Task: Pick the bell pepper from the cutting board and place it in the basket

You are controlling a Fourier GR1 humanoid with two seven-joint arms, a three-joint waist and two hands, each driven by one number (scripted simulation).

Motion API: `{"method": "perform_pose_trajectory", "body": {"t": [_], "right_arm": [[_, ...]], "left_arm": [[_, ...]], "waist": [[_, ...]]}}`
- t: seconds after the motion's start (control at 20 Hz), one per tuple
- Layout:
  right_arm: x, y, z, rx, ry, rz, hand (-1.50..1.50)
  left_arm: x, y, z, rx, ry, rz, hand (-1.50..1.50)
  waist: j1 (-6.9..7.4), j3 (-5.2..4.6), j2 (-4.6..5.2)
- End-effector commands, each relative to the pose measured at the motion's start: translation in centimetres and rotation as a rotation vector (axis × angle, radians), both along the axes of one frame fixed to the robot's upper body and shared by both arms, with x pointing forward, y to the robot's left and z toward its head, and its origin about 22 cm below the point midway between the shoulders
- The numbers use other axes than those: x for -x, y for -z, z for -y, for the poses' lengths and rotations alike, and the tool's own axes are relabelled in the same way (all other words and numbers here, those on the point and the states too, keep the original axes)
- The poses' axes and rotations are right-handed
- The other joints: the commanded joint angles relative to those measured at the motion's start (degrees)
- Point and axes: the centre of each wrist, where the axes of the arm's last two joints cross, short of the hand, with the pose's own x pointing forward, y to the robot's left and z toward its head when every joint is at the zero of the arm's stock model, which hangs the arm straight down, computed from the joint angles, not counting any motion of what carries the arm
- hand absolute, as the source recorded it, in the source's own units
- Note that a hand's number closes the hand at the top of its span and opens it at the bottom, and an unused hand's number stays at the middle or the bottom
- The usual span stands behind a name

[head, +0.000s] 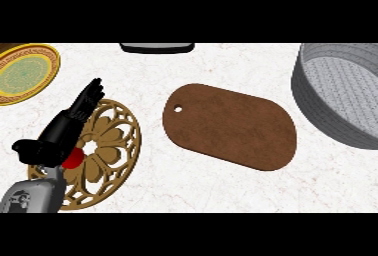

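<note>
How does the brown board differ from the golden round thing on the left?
The cutting board is oblong, solid and plain brown, with one small hole; the trivet is round, golden and pierced in a flower pattern. The cutting board lies uncovered; the trivet is partly hidden by the left hand. Both lie flat on the counter.

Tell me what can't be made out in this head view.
- Red thing: head view, mostly hidden under the left hand; whether it is the pepper is unclear.
- Basket: head view, cut off by the right edge.
- Plate: head view, cut off by the left edge.
- Dark object: head view, cut by the top edge, unidentifiable.
- Right hand: not in view.
</note>
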Motion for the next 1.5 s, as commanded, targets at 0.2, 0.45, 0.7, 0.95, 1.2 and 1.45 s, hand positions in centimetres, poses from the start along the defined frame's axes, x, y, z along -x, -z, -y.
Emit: {"method": "perform_pose_trajectory", "body": {"t": [0.2,0.45,0.7,0.95,1.2,1.45], "right_arm": [[-1.1,1.2,7.5,-0.04,0.048,-0.047,1.5],[-2.4,4.8,10.1,-0.036,0.034,-0.067,1.5],[-2.3,7.0,13.1,0.022,0.074,-0.037,1.5],[-2.1,9.9,15.0,0.084,0.099,0.005,1.5],[-2.3,9.8,15.6,-0.04,0.178,0.154,-1.5],[-2.6,9.3,17.5,0.058,0.124,0.095,-1.5]], "left_arm": [[-0.3,0.6,-0.5,0.0,0.006,-0.013,0.0],[0.9,1.4,0.2,-0.003,-0.002,0.0,0.0],[0.3,-0.1,0.7,0.005,-0.004,0.011,0.0],[-0.7,-0.9,-0.6,0.005,0.016,0.005,0.0],[0.6,0.0,2.0,-0.019,0.007,0.016,0.0],[-1.3,-1.6,2.0,0.002,0.001,0.013,0.0]], "waist": [[-0.24,0.0,-0.05],[0.07,0.01,-0.01],[0.08,0.02,-0.01],[0.16,0.03,0.11],[0.4,0.06,0.06],[0.31,0.04,0.18]]}}
